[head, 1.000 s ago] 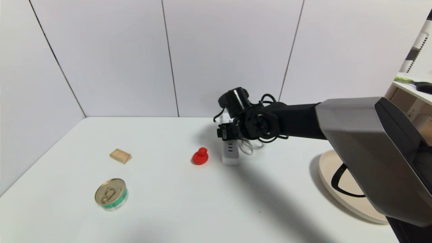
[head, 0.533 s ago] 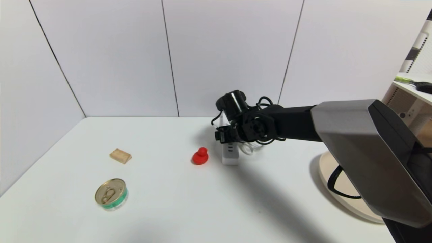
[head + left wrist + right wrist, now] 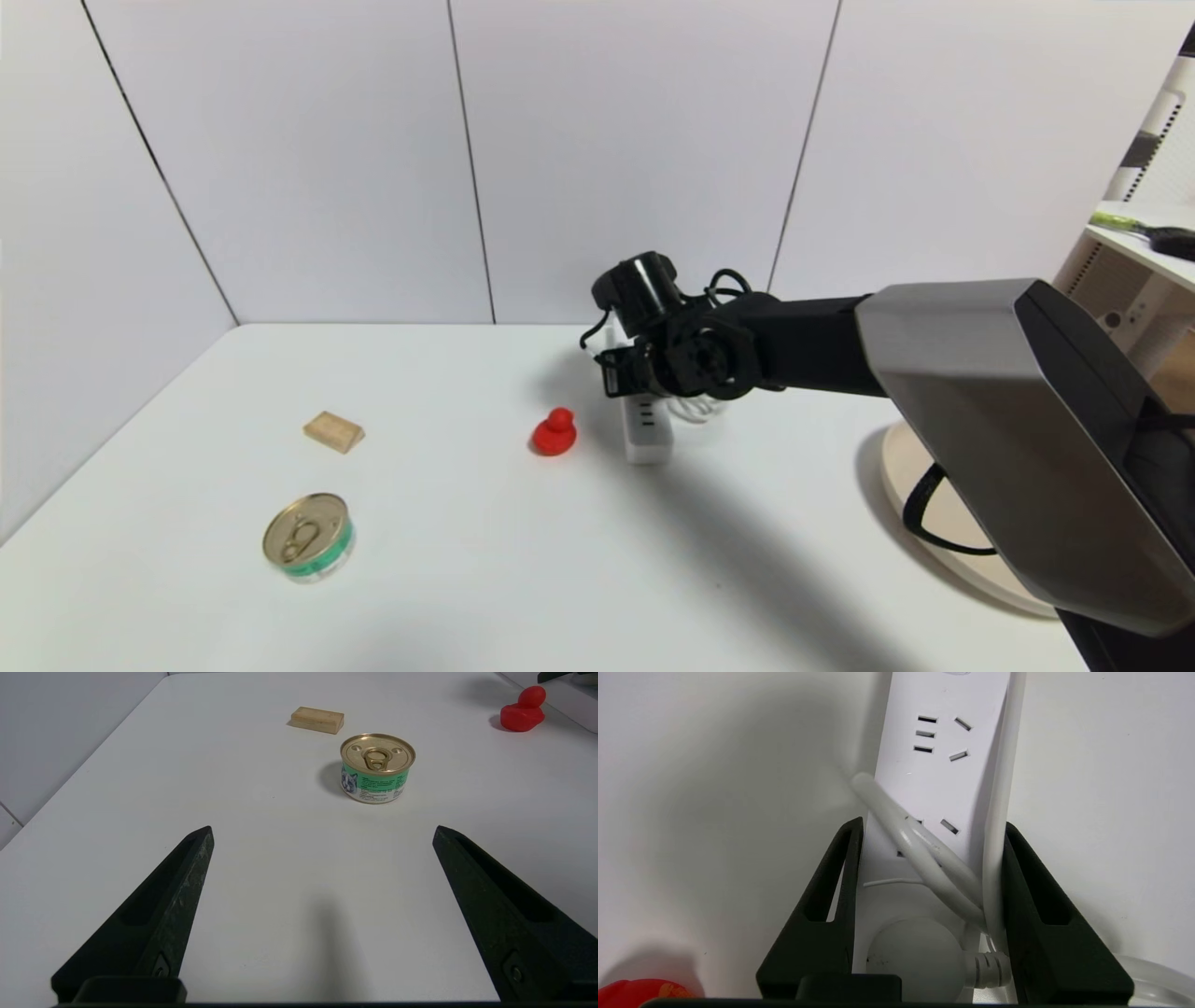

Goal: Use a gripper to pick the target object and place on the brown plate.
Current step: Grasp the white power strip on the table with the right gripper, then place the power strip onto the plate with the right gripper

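Observation:
The white power strip (image 3: 648, 432) lies on the table right of centre, with its coiled cord (image 3: 695, 409) beside it. My right gripper (image 3: 625, 378) is down over the strip's far half. In the right wrist view the gripper (image 3: 931, 826) is shut on the strip (image 3: 941, 765): one finger presses its side, the other presses a cord strand (image 3: 997, 826) against its other side. The round plug (image 3: 915, 956) sits between the fingers. The brown plate (image 3: 910, 485) is at the right edge, partly hidden by my right arm. My left gripper (image 3: 322, 830) is open and empty above the near left table.
A red duck (image 3: 555, 433) stands just left of the strip. A wooden block (image 3: 333, 431) and a green-labelled can (image 3: 306, 538) sit on the left of the table. A shelf (image 3: 1144, 233) stands at the far right. Walls close off the back and left.
My right gripper has lowered and shifted slightly left onto the power strip. The strip's near end has swung a little to the right. The other objects have not moved.

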Controlling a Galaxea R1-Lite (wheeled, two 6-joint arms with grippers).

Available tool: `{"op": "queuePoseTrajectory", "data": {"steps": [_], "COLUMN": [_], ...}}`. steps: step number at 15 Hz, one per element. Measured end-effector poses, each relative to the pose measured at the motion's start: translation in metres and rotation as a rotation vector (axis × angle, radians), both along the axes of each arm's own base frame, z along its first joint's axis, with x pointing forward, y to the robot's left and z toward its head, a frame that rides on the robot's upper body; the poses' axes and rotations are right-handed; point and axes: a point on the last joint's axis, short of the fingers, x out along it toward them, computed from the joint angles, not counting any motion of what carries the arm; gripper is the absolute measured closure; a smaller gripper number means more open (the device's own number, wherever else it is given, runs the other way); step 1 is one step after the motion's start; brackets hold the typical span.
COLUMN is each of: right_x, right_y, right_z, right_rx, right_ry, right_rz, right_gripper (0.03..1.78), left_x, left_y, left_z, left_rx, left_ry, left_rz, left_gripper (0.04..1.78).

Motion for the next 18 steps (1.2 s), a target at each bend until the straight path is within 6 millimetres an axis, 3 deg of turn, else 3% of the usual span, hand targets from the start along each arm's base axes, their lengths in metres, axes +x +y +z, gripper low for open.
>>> {"op": "queuePoseTrajectory", "data": {"steps": [3,6,8,14,18], "right_x": [-0.002,-0.008,-0.016,-0.050,-0.074], "right_y": [-0.001,-0.005,-0.012,-0.059,-0.087], "right_z": [0.003,0.024,0.050,0.137,0.181], "right_rx": [0.009,0.046,0.096,0.177,0.228], "right_ry": [0.006,-0.004,-0.036,-0.105,-0.178], "right_rz": [0.009,0.026,0.034,0.025,0.027], "right_gripper": [0.96,0.99,1.70,1.73,1.73], "left_x": [0.000,0.000,0.000,0.000,0.000], "left_y": [0.000,0.000,0.000,0.000,0.000], "left_z": [0.000,0.000,0.000,0.000,0.000], "left_rx": [0.001,0.000,0.001,0.001,0.000], "left_ry": [0.000,0.000,0.000,0.000,0.000], "left_rz": [-0.001,0.000,0.000,0.000,0.000], "left_gripper": [0.13,0.13,0.13,0.13,0.13]}}
